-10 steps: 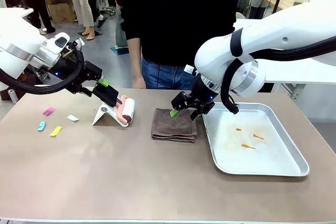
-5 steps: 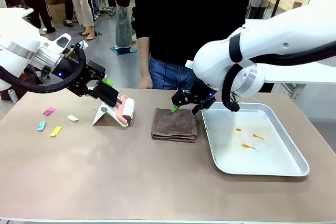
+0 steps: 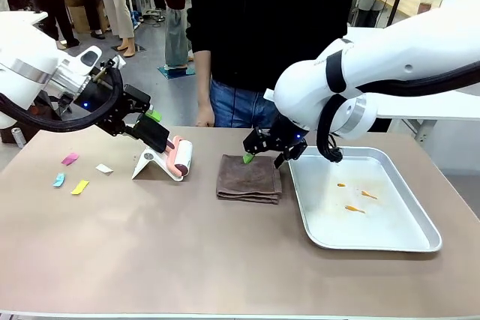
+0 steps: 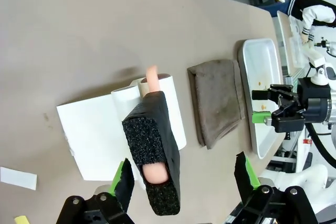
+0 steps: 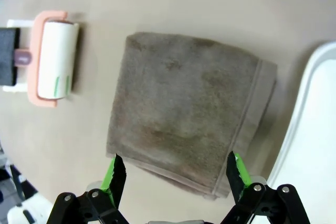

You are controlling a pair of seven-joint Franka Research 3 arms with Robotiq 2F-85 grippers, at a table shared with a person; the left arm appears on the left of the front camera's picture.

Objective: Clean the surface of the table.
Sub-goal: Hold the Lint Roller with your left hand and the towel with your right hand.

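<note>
The table, cut off at both sides, is lying beneath us. We are holding both jaws wide and empty: left gripper flanking the roller's foam handle, right gripper over the towel.

Table: wide, rectangular, level; smooth matte brownish-taupe top, thin pale edge, spanning whole front view.

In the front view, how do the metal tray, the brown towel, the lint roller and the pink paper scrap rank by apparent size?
Largest to smallest:
1. metal tray
2. brown towel
3. lint roller
4. pink paper scrap
None look alike in size.
</note>
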